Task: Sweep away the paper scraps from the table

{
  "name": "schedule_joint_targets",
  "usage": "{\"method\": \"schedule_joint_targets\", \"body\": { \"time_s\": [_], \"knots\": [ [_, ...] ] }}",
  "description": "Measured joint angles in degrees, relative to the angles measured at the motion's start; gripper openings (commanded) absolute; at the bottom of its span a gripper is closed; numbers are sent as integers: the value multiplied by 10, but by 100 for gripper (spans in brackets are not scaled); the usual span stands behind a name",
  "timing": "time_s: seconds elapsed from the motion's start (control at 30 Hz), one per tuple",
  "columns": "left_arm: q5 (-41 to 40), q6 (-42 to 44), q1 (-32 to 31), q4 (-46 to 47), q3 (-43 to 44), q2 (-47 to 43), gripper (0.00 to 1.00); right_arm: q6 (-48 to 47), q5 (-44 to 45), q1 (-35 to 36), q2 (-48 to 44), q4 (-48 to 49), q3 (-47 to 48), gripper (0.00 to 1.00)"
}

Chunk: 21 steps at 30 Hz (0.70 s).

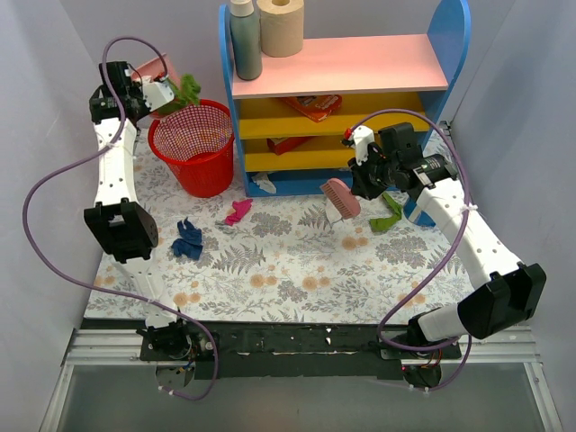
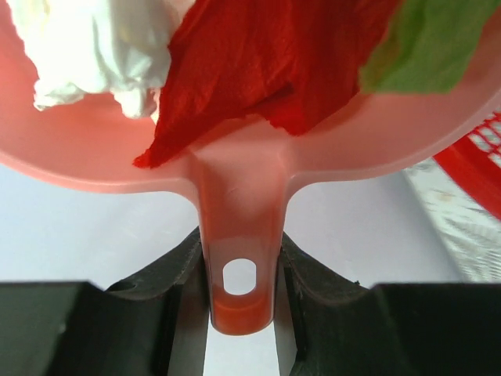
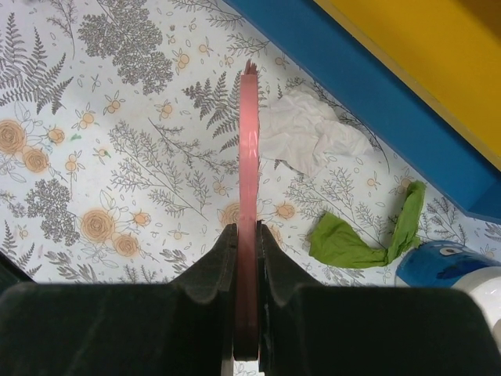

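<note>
- Your left fingers [image 2: 188, 270] clamp the pink plastic dustpan [image 2: 235, 196] by its handle; tip its crumpled paper scraps [image 2: 258, 63] into the red mesh basket [image 1: 193, 148] at 5 o'clock.
- Your right fingers [image 3: 223, 262] clamp the pink brush [image 3: 248, 157]; more scraps lie on the fern-print desk [image 1: 288, 270].

In my left wrist view the pink dustpan [image 2: 235, 196] runs off the top and both sides of the frame. The white scrap [image 2: 94, 47], red scrap [image 2: 258, 63] and green scrap [image 2: 438, 47] lying in it are each cut by the top edge, and the red basket [image 2: 477, 164] is only a blurred sliver at the right edge. In my right wrist view the pink brush [image 3: 248, 196] shows edge-on as a thin central strip, its bristle face hidden from me. A blue-and-white object [image 3: 446, 266] at lower right is cropped too far to name.
</note>
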Motion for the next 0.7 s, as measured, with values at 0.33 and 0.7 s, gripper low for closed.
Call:
{"method": "schedule_joint_targets", "body": {
  "time_s": [0.33,0.7],
  "knots": [
    [-28,272,-11,184,-87,-16,0,0,-1,-5,0,0,0,1],
    [-26,410,-8,297,-193,-60,0,0,-2,-11,-2,0,-12,1]
  ]
}}
